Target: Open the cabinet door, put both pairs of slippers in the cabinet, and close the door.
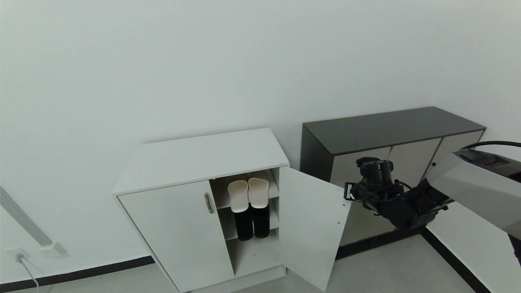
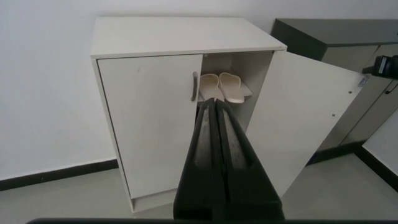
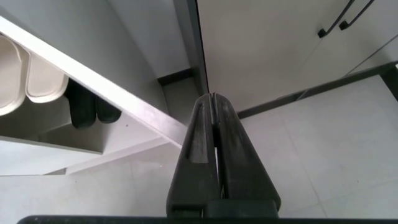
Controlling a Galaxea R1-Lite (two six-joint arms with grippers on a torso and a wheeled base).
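Closed left gripper blocks cabinet interior below white slippers.

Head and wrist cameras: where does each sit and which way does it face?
Head view: on the head, facing forward and down at the white cabinet, open door and right end effector.
Left wrist view: left wrist, facing the cabinet front past the shut left end effector.
Right wrist view: right wrist, looking down past its end effector and the door edge at the floor.
Shared: all three show the cream slippers.

No readable text or signs anywhere.
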